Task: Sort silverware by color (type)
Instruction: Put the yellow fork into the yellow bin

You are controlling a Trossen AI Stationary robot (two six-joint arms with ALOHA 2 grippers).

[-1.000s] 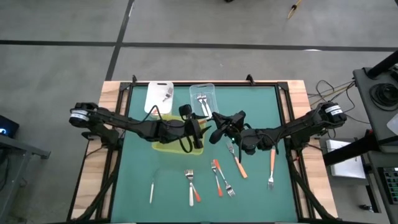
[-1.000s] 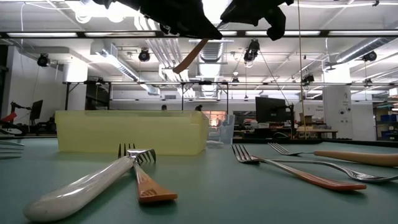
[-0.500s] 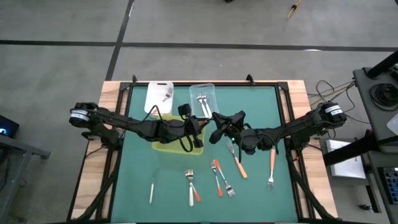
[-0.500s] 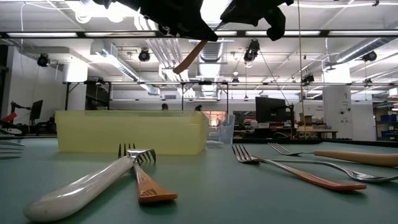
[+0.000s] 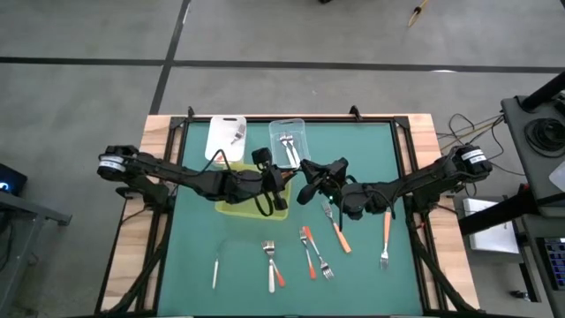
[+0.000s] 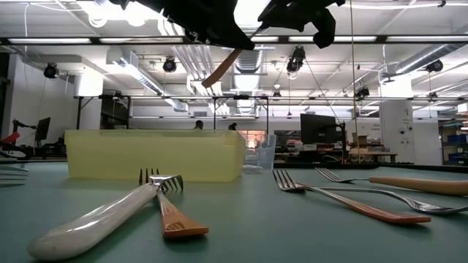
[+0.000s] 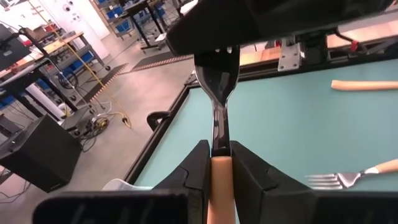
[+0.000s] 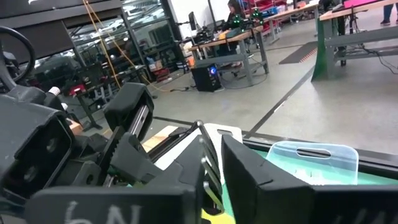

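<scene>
An orange-handled fork (image 7: pixel 217 93) hangs in the air between my two grippers, above the table's middle beside the yellow-green tray (image 5: pixel 240 208). My left gripper (image 5: pixel 284 183) comes from the table's left and is shut on the fork's handle. My right gripper (image 5: pixel 305 185) faces it from the right. Its fingers (image 8: pixel 244 165) stand a narrow gap apart around the fork's silver head (image 8: pixel 211 167); whether they touch it does not show. In the low view the handle's free end (image 6: pixel 219 69) slants down from the two dark grippers at the top. My left gripper pinches the orange handle (image 7: pixel 221 169) between its two fingers, at the end where it meets the metal neck. The fingers come nearly level from the table's left and run along the fork. The fork is lifted clear, its head pointing on toward my right gripper.
More silverware lies on the green mat near the front: a white-handled piece (image 5: pixel 214 269), orange-handled forks (image 5: pixel 306 252) (image 5: pixel 340 234) (image 5: pixel 386 231) and a silver one (image 5: pixel 270 254). A clear tub (image 5: pixel 287 140) holding forks and a white tub (image 5: pixel 226 137) stand at the far edge.
</scene>
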